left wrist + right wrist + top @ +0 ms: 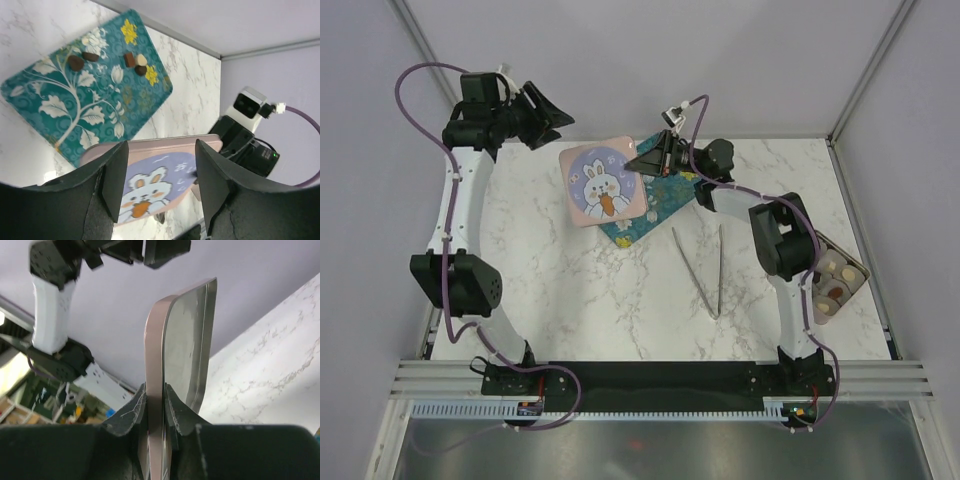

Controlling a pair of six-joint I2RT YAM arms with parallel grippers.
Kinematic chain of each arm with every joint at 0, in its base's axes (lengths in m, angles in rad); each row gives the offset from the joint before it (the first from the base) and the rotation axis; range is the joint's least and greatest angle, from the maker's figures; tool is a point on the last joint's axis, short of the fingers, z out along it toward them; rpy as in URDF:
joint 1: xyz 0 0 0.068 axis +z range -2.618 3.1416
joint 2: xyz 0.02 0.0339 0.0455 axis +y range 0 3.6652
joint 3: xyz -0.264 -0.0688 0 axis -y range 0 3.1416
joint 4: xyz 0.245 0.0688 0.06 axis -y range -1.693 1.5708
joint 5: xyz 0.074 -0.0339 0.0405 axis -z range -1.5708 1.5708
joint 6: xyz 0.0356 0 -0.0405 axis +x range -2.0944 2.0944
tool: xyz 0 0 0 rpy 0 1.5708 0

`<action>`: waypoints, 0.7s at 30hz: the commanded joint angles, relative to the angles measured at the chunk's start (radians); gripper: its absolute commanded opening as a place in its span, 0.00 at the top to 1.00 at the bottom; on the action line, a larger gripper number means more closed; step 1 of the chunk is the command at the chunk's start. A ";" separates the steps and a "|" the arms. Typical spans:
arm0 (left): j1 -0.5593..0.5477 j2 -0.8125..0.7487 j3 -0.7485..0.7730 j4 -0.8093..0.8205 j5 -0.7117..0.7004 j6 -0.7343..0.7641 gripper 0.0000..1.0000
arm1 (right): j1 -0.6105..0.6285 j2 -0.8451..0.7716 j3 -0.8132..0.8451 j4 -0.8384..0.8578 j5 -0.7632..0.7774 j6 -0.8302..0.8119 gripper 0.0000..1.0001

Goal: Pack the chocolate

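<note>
Several small chocolate pieces, dark brown, light brown and cream, lie on the teal flowered tray. More chocolate pieces sit in the open tin at the right, beside my right arm. My right gripper is shut on the edge of the pink bunny lid and holds it tilted above the tray. In the right wrist view the right gripper clamps the lid edge-on. My left gripper is open and empty at the far left, above and behind the lid.
Metal tongs lie on the marble table between the tray and the tin, tips pointing toward the far edge. Grey walls close the back and sides. The right wrist camera shows beyond the lid.
</note>
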 commanded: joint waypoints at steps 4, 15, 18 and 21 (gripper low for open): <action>0.016 -0.016 -0.070 0.123 0.045 -0.012 0.36 | -0.078 -0.233 -0.124 -0.176 0.262 -0.076 1.00; -0.084 -0.050 -0.356 0.534 0.334 -0.041 0.32 | -0.249 -0.504 -0.329 -0.277 0.254 -0.054 1.00; -0.111 -0.024 -0.371 0.721 0.446 -0.121 0.31 | -0.284 -0.540 -0.366 -0.265 0.211 -0.057 1.00; -0.151 0.045 -0.298 0.792 0.527 -0.167 0.30 | -0.306 -0.571 -0.401 -0.269 0.213 -0.056 1.00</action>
